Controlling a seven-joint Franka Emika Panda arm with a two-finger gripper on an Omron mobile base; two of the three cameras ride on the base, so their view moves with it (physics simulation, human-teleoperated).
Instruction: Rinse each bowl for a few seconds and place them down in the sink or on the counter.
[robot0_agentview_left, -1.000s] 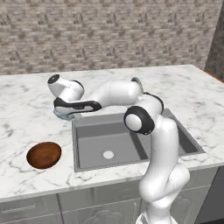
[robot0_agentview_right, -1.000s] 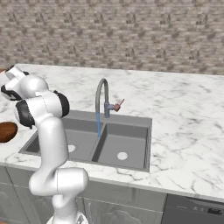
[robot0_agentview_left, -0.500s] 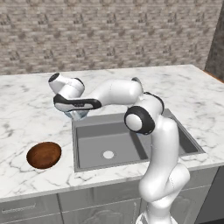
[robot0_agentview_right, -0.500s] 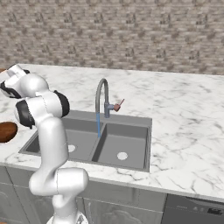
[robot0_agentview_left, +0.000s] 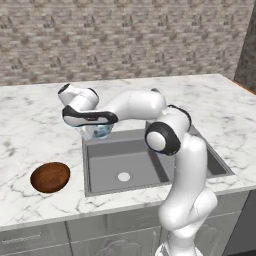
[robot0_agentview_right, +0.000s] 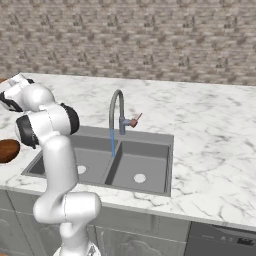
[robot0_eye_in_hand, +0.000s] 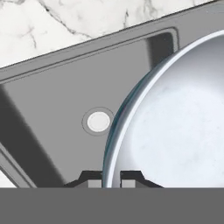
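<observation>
A: The jaws (robot0_eye_in_hand: 111, 178) are clenched on the rim of the glossy pale blue-white round bowl (robot0_eye_in_hand: 175, 127), one tip on each side of the wall. The bowl hangs over the left basin of the grey metal double-basin sink (robot0_agentview_left: 100, 162), near that basin's back left corner.

B: So the step in hand looks like carrying it to the water. The thin blue stream falls from the curved grey gooseneck tap (robot0_agentview_right: 116, 107) near the divider of the sink, so I'd travel level toward the tap, keep the pinch firm, and bring the bowl's hollow under the stream.

A: The right base view gives the tap and the stream; the hand view gives the pinch on the rim and the round drain below.

B: And the left base view gives the dark reddish-brown wood-like bowl (robot0_agentview_left: 50, 177), resting on the white marble bench (robot0_agentview_left: 30, 125) left of the sink. Whether the held bowl is tilted, I can't quite judge.
</observation>
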